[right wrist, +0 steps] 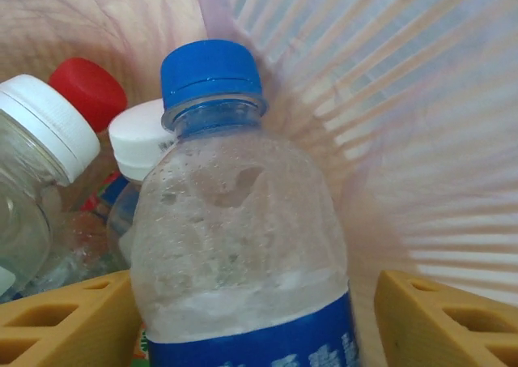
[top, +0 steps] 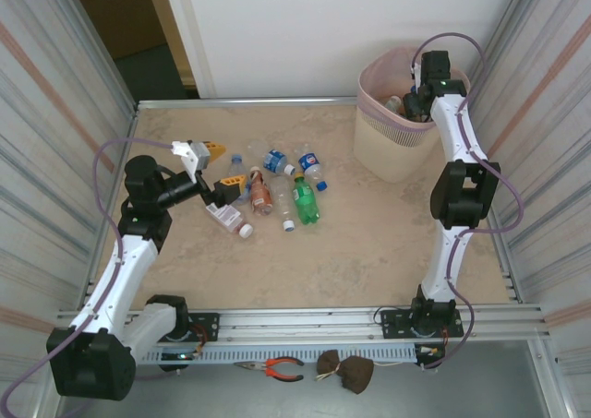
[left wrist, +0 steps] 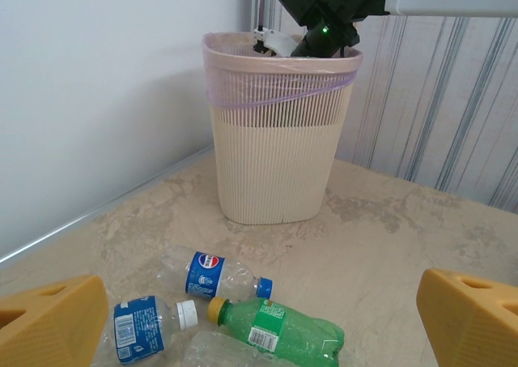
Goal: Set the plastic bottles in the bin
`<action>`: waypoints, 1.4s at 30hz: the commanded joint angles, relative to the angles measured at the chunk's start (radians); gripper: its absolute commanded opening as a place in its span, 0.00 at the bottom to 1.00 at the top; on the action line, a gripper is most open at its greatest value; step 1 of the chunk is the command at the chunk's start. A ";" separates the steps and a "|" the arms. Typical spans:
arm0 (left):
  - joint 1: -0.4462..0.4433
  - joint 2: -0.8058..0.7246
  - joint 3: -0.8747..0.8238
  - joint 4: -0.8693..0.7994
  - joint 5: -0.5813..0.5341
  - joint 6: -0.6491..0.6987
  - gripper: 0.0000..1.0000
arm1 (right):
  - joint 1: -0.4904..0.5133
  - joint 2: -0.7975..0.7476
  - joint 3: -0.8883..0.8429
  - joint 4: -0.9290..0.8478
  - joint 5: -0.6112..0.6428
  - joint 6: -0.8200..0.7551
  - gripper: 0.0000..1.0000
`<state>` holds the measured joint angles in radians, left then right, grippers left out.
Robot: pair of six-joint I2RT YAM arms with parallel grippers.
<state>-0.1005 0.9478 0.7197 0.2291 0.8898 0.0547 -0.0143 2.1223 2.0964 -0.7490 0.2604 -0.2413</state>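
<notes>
The blue-capped bottle [right wrist: 235, 245] stands neck-up inside the bin [top: 386, 155] at the table's [top: 369, 261] far right corner, between the right gripper's [right wrist: 255, 322] parted jaws, a gap on one side: we judge the drop in hand. Next, that arm must rise clear of the rim [top: 364, 78]. The left gripper [top: 222, 169], wide open, hovers over the loose bottles [top: 277, 192] left of centre; bare table lies toward the near edge.

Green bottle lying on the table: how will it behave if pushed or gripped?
The green bottle lies on its side on the smooth table, so a push would likely roll it. No liquid shows through it, so probably light. Its wall looks dented; it may give when squeezed.
</notes>
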 commanded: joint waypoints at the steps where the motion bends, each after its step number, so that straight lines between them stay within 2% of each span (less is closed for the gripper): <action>1: -0.005 -0.002 0.018 -0.004 -0.006 -0.004 0.99 | 0.014 0.014 0.017 -0.117 -0.042 0.023 0.80; 10: -0.005 -0.007 0.018 -0.005 -0.012 -0.004 0.99 | 0.050 -0.071 0.109 -0.156 -0.007 0.028 0.89; 21: -0.005 -0.013 0.017 -0.005 -0.015 -0.003 0.99 | 0.073 -0.185 0.116 -0.146 -0.040 0.073 0.88; 25: -0.005 -0.014 0.017 -0.005 -0.013 -0.004 0.99 | 0.040 -0.189 0.117 -0.138 -0.115 0.119 0.82; 32: -0.005 -0.017 0.014 -0.008 -0.017 0.001 0.99 | -0.016 -0.151 0.126 -0.118 -0.233 0.196 0.57; 42: -0.005 -0.016 0.016 -0.014 -0.020 0.003 0.99 | -0.056 -0.025 0.113 -0.121 -0.287 0.227 0.47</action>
<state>-0.1005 0.9482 0.7197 0.2287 0.8707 0.0547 -0.0570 2.0457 2.1979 -0.8612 0.0097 -0.0483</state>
